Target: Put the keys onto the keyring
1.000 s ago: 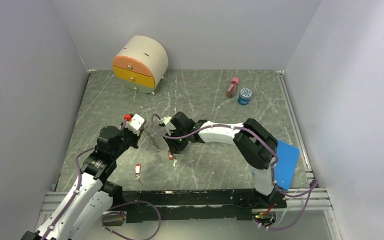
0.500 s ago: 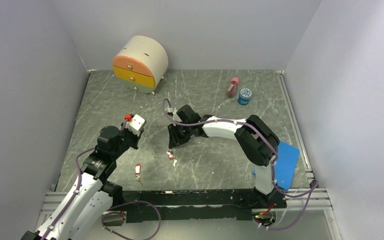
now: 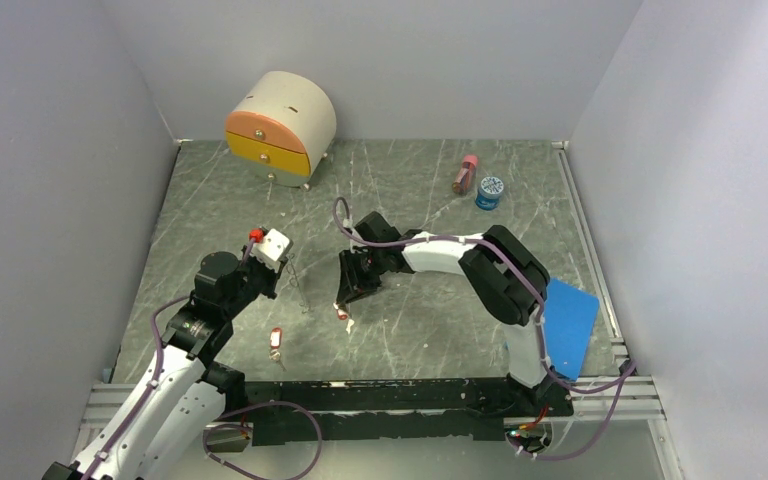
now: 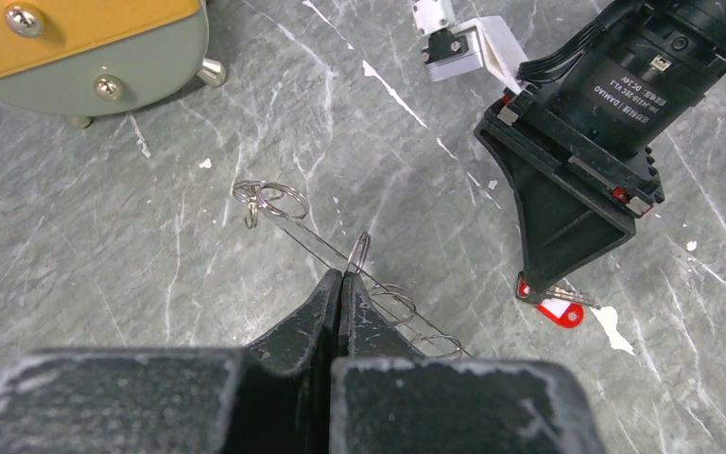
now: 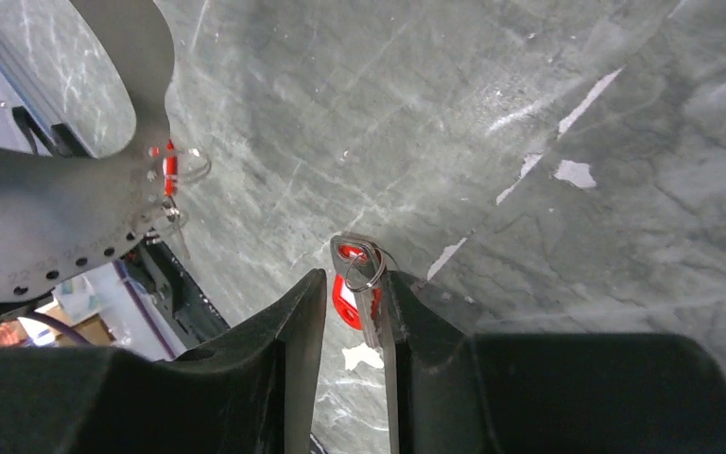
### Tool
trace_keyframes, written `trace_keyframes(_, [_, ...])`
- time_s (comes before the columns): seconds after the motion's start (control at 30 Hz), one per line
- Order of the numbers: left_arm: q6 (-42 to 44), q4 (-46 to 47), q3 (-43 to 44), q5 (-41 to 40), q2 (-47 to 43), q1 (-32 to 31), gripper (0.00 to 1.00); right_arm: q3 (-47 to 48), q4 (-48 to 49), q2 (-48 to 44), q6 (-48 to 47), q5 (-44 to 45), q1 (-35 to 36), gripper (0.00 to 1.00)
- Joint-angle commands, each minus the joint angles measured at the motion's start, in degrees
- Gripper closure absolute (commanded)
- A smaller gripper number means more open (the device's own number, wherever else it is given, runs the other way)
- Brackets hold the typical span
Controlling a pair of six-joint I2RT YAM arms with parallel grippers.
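Keyring (image 4: 295,230) comes first, on your left. The left gripper (image 4: 340,284) is shut tight on its thin wire, with no gap between the fingers. Seen from above, the wire runs from about 11 o'clock to 5 o'clock, and a few small rings hang on it. A loose key (image 3: 276,342) lies flat at about 6 o'clock from that gripper, well apart from it.

Now look right. The key (image 5: 346,305) you want lies at about 4 o'clock from the keyring, near it but not touching. The right gripper (image 5: 352,278) points down at it, fingers almost closed, with the key's ring end between them. It isn't pinched yet, and it seems to rest on the table (image 3: 440,330). The right arm is the nearer one, so I think it must lift this key and carry it toward 10 o'clock, to the wire.

A second ago the right gripper was already down by the key. It has turned but stayed there. Both keys and the left gripper have stayed put. The keyring looked like a wider loop then, and now it shows as a thin line.
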Motion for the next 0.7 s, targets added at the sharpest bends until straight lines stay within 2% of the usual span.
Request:
trace_keyframes(0.0, [1.3, 2.1, 3.0, 0.6, -0.6, 0.2, 0.98, 1.3, 2.1, 1.7, 3.5, -2.8, 0.0, 0.68])
trace_keyframes(0.13, [1.4, 2.2, 3.0, 0.9, -0.5, 0.2, 0.97, 2.0, 2.5, 2.4, 3.6, -2.5, -0.4, 0.72])
trace_keyframes(0.2, [1.4, 2.2, 3.1, 1.0, -0.5, 0.2, 0.97, 2.7, 1.7, 2.7, 2.9, -2.1, -0.6, 0.81])
trace_keyframes(0.43, [1.5, 2.2, 3.0, 1.2, -0.5, 0.2, 0.98, 3.7, 0.3, 2.7, 0.4, -1.9, -1.2, 0.99])
trace_keyframes(0.67, [1.8, 2.9, 2.8, 2.3, -0.1, 0.2, 0.97, 4.9, -1.8, -1.6, -9.5, -3.6, -2.8, 1.0])
